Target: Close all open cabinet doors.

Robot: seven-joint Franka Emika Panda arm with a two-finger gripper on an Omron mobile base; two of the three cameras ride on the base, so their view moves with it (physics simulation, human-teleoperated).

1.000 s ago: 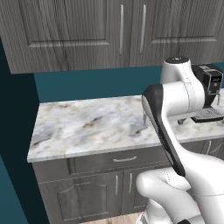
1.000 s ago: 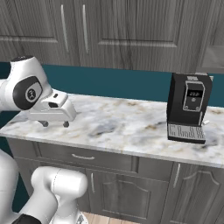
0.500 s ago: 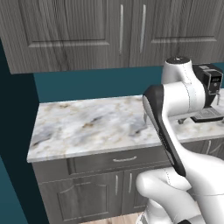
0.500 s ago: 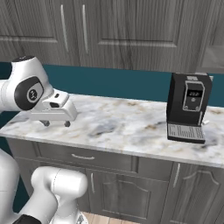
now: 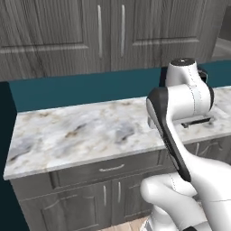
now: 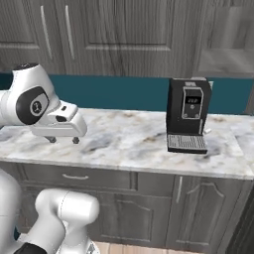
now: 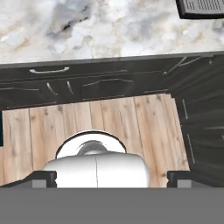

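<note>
Tool (image 6: 63, 140) spread wide, nothing held, nothing touched; it hangs in front of the table (image 6: 129, 144), over the floor, fingertips (image 7: 43, 178) pointing down, so the hand camera looks past the table edge at the drawer (image 7: 49, 70) and the wood floor (image 7: 100, 118). The doors (image 5: 110, 31) are up on the wall, well above and behind the tool, each a tall upright panel with a vertical silver handle (image 5: 122, 30). In the left base view the two centre doors look flush and shut. At far right of the right base view there is an open cabinet bay (image 6: 225, 49) above and right of the coffee machine (image 6: 187, 121); my guess is the open door belongs there, but the panel itself can't be made out. So the target lies up and to the robot's right, well apart from the tool, which will likely need to rise and swing that way, maybe with the base driving right. Coffee machine stands between, on the table, worth clearing.
</note>
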